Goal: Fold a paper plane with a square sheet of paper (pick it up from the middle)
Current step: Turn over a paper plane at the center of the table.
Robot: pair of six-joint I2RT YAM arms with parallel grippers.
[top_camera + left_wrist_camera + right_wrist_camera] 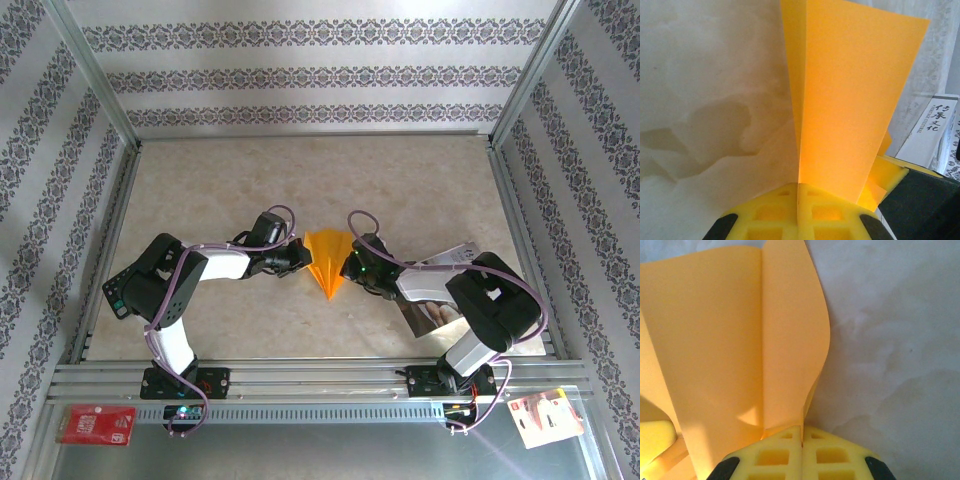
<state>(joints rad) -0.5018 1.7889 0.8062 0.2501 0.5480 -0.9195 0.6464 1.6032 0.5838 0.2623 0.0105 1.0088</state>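
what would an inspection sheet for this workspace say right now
surface: marbled beige table
job's things: orange plane, part folded, nose toward the arm bases
clutter: glossy sheet under the right arm; red card and white packet on the near ledge
grippers: left gripper shut on the plane's left side; right gripper shut on its right side
cables: purple cables loop along both arms, off the paper
surroundings: patterned walls, aluminium frame
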